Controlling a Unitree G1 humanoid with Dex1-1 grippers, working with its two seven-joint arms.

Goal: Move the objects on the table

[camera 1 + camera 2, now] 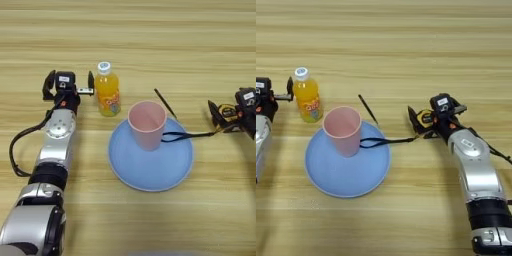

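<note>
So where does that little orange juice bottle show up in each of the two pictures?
Left eye view: the orange juice bottle stands upper left of centre, beside the left end effector.
Right eye view: it stands near the left edge.
Shared landmark: the pink cup on the blue plate.

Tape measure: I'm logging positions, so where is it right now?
The tape measure is on the robot's right, between the right gripper's fingers, its strap trailing left to the pink cup on the blue plate.

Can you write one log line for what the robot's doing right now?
left tool: open beside juice bottle | right tool: open at tape measure | pink cup: on blue plate
</note>
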